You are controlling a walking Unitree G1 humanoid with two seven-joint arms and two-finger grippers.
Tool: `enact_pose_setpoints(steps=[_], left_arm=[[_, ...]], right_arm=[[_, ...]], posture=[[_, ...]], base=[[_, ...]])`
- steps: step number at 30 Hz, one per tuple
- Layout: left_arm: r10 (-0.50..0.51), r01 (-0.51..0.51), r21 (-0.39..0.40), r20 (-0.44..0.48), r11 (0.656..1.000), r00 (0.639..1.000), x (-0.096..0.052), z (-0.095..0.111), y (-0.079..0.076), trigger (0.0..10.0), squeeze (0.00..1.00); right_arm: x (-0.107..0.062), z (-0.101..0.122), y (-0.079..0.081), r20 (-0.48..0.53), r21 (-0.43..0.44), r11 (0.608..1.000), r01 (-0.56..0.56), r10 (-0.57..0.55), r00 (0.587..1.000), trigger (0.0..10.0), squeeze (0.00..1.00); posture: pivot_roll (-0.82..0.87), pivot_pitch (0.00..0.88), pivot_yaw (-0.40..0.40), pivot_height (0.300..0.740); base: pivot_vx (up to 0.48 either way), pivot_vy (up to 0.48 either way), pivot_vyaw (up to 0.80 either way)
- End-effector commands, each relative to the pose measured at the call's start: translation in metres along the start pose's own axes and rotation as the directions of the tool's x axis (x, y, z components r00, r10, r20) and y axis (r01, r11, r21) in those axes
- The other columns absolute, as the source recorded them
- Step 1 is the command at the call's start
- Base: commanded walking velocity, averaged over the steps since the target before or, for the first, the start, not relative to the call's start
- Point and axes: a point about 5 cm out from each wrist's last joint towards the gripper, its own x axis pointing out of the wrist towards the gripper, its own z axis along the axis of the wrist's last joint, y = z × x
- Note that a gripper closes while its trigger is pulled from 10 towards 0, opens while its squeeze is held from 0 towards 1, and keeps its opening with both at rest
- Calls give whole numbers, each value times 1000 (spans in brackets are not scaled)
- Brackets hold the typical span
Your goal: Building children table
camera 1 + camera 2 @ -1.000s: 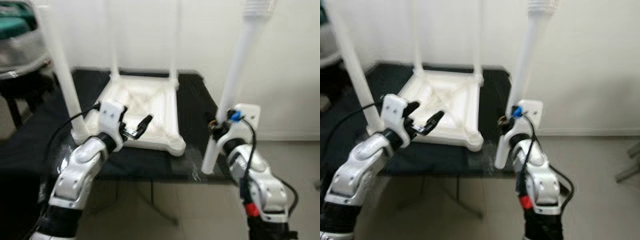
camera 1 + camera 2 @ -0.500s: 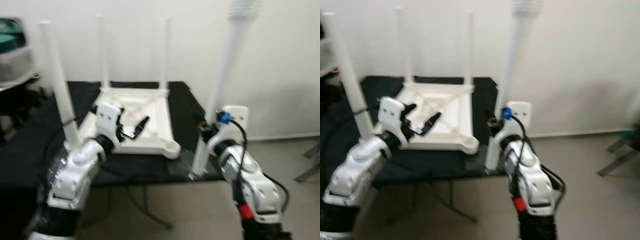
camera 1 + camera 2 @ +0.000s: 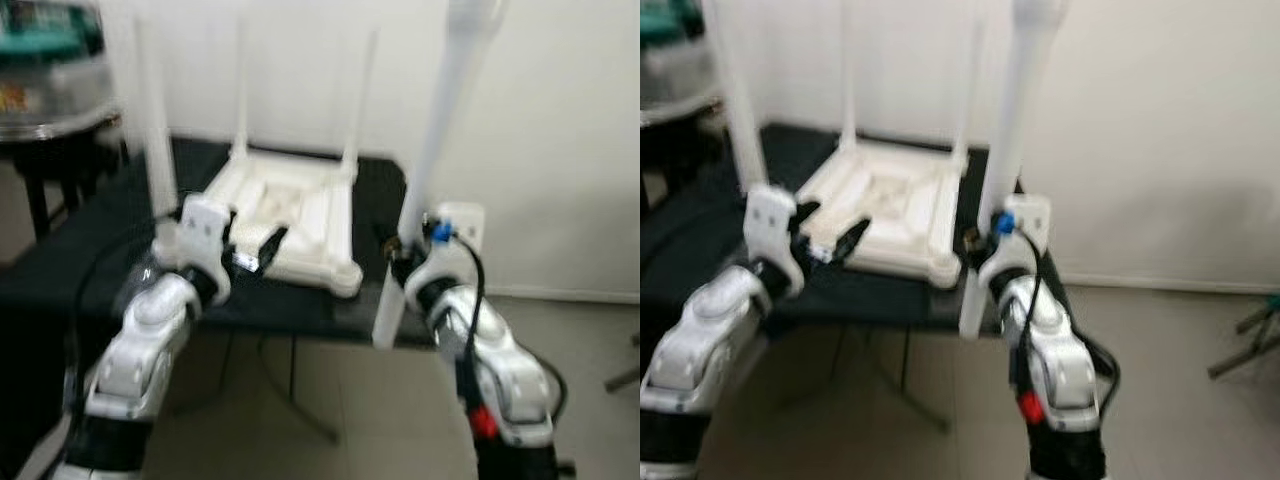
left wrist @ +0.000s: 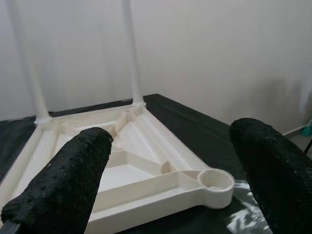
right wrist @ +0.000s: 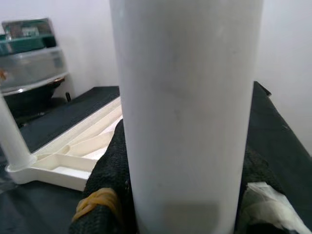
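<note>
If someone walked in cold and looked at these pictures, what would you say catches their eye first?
Probably the long white table leg that the right claw grips upright, at the black table's near edge. Next, the upside-down white tabletop on that table, with three legs already standing up from its corners and one empty round socket at the near right corner. The left claw hovers open near the tabletop's near edge.

The upturned white plastic tabletop [image 3: 290,215] lies ahead of the left gripper [image 3: 255,253]; the loose white plastic table leg [image 3: 425,170] stands upright in the right gripper [image 3: 395,250], right of the tabletop.
</note>
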Motion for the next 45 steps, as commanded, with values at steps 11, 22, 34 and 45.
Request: enact_pose_setpoints(steps=[11,22,34,45], left_arm=[[-25,25,25,1,999,1000,1,1,-4,10000,0],[-38,38,8,4,999,999,2,0,-6,10000,0],[-37,38,8,-20,999,999,3,-4,-7,10000,0],[-54,54,15,-30,998,998,2,-8,-13,10000,0]], right_arm=[[0,1,-4,0,4,1000,16,-16,1000,10000,0],[0,0,-4,-4,1,1000,13,-13,1000,10000,0],[-1,-1,-4,-9,-5,1000,13,-13,1000,10000,0],[-4,-3,-2,-18,-15,1000,0,-1,1000,10000,0]], posture=[[71,0,-56,740],[66,0,-55,740],[61,0,-54,740],[58,0,-55,740]], base=[[0,0,0],[256,0,0],[412,0,0],[0,0,0]])
